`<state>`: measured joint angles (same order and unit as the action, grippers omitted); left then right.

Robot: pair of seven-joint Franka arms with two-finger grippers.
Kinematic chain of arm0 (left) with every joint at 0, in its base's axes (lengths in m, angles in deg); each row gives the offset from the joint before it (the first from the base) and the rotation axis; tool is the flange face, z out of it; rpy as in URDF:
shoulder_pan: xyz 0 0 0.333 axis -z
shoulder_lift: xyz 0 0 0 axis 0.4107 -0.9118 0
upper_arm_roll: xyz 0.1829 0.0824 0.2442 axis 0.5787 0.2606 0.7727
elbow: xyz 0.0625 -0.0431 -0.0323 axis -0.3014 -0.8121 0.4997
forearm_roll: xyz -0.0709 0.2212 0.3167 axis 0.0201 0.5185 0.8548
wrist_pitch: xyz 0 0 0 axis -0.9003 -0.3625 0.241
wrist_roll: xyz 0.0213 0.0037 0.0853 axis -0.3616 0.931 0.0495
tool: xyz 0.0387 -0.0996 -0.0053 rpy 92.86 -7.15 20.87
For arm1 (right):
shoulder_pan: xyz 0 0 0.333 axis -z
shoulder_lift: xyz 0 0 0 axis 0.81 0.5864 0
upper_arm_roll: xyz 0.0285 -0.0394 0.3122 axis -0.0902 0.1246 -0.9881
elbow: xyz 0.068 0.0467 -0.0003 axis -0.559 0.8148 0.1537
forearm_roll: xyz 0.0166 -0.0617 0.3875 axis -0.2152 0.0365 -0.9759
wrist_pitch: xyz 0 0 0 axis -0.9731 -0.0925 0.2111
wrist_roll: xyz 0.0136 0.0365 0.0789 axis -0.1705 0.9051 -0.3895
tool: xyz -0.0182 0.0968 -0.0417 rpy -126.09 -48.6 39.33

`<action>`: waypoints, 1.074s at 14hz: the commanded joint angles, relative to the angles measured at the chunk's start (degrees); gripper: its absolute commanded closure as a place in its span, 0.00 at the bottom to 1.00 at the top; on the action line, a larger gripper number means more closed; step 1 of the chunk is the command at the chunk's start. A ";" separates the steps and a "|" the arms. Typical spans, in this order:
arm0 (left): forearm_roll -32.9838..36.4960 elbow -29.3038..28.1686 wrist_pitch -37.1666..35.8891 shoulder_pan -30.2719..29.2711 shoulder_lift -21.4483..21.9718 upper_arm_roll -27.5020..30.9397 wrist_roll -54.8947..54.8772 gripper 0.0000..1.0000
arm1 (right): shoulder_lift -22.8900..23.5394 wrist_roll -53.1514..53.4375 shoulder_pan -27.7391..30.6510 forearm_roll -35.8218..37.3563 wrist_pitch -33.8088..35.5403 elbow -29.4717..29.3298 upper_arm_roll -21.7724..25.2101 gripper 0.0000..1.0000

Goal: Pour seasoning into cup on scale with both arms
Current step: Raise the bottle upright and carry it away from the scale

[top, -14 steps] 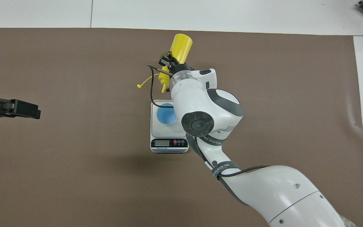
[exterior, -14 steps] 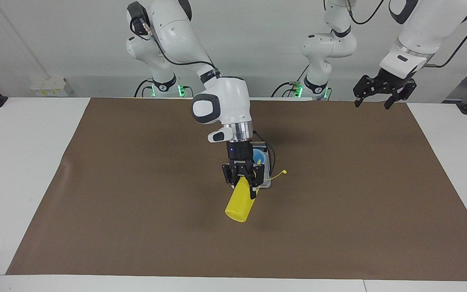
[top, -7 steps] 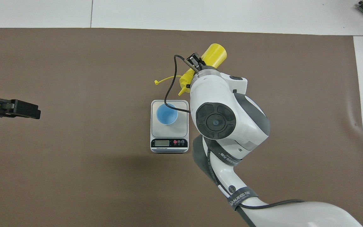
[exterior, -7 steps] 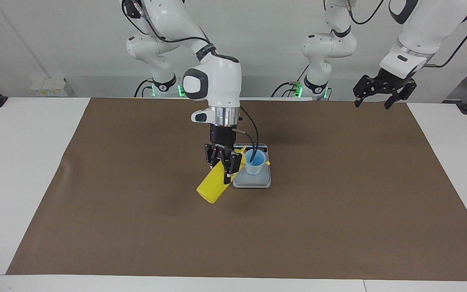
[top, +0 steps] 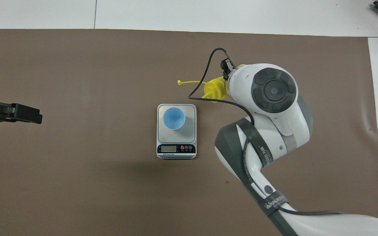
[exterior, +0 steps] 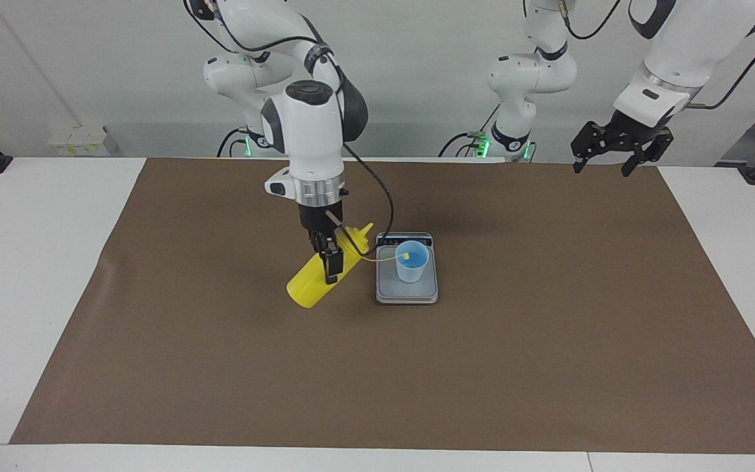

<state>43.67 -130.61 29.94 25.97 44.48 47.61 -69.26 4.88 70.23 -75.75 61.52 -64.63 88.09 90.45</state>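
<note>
My right gripper (exterior: 329,267) is shut on the seasoning, a yellow squeeze bottle (exterior: 307,288). The bottle hangs tilted over the mat beside the scale, toward the right arm's end. Its nozzle (top: 215,90) is higher than its base and points toward the scale. The tethered cap (exterior: 404,248) dangles over the mat. The light blue cup (exterior: 411,263) stands upright on the silver scale (exterior: 406,292), whose display (top: 168,148) faces the robots. In the overhead view the arm's wrist hides most of the bottle. My left gripper (exterior: 607,156) waits open and empty, raised over the left arm's end.
A brown mat (exterior: 548,328) covers most of the white table (exterior: 37,262). The right arm's black cable (top: 208,65) loops out over the mat beside the bottle. Nothing else stands on the mat.
The right arm has swung the bottle away from over the cup toward the right arm's end and tipped its nozzle up. The left arm has not moved.
</note>
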 commanded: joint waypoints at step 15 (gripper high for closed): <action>-0.51 -1.18 -0.60 -0.84 1.33 -0.34 -0.41 0.00 | -1.86 -5.52 14.53 -17.06 6.96 3.04 -0.74 1.00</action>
<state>43.67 -130.61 29.94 25.97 44.49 47.61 -69.26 4.52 67.33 -62.83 46.03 -58.17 90.17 90.50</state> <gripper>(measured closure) 0.000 0.449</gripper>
